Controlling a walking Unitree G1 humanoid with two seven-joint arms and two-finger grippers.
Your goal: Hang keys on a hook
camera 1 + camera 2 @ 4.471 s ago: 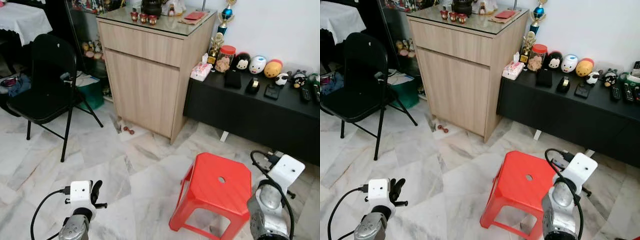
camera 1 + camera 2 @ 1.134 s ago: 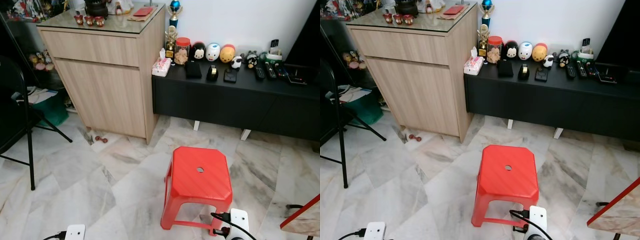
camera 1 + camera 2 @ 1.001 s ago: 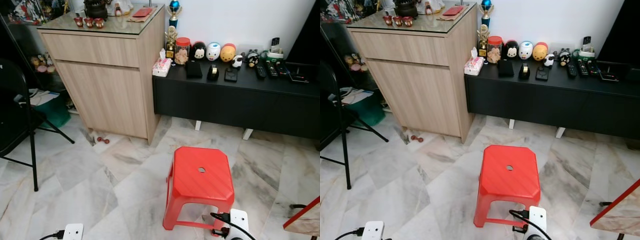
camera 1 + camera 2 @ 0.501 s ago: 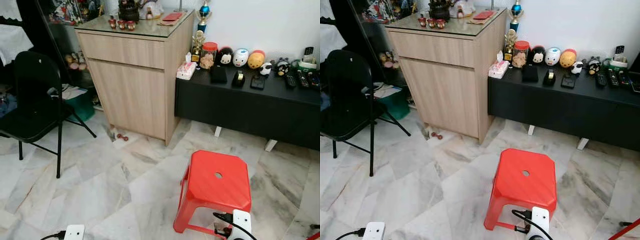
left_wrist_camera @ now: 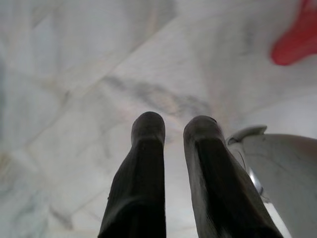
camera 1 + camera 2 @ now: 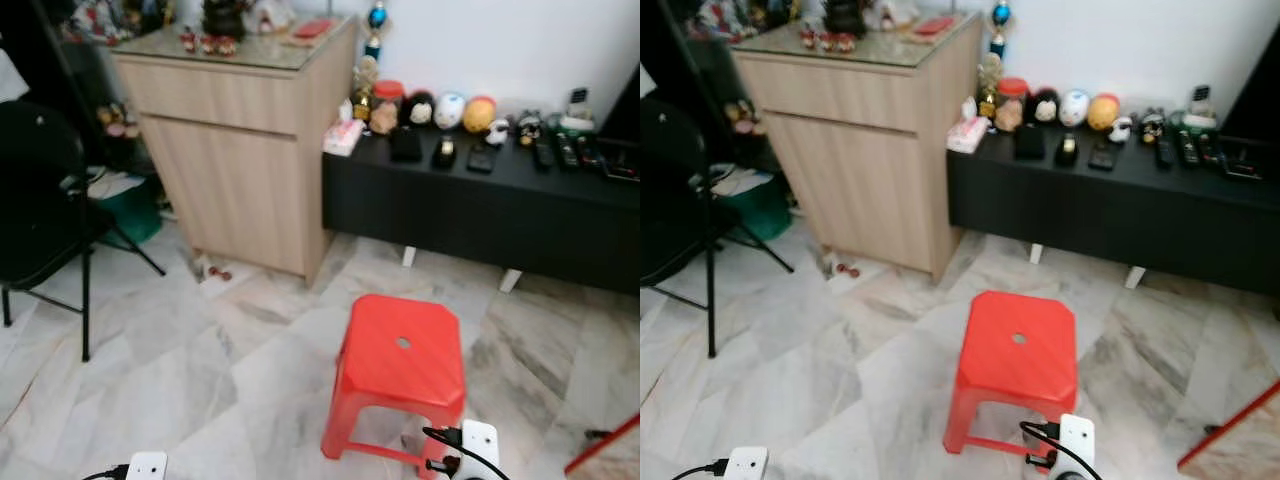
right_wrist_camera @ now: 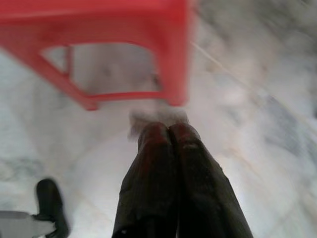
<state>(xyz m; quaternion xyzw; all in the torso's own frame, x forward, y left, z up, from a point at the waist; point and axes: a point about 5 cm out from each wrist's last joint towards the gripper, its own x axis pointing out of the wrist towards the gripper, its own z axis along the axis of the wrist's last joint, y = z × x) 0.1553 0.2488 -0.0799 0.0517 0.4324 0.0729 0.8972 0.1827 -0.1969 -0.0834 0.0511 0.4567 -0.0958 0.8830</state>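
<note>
My left gripper (image 5: pixel 173 124) hangs low over the marble floor (image 6: pixel 200 380), fingers a narrow gap apart with nothing between them. My right gripper (image 7: pixel 169 128) is down beside the red stool (image 6: pixel 400 360), fingers pressed together. A dark patch shows at their tips, too blurred to name. The white wrist boxes of both arms poke in at the bottom edge of the eye views, left (image 6: pixel 147 466) and right (image 6: pixel 480 444). I cannot make out a hook.
A wooden cabinet (image 6: pixel 240 150) stands ahead left with small items on its glass top. A low black sideboard (image 6: pixel 490 210) along the white wall carries figurines and remotes. A black folding chair (image 6: pixel 40 210) is at the left. A red-edged board (image 6: pixel 605 455) is at the lower right.
The whole picture has swung and blurred, so the camera has turned right; the chair now sits nearer the left edge. Both arms keep hanging low.
</note>
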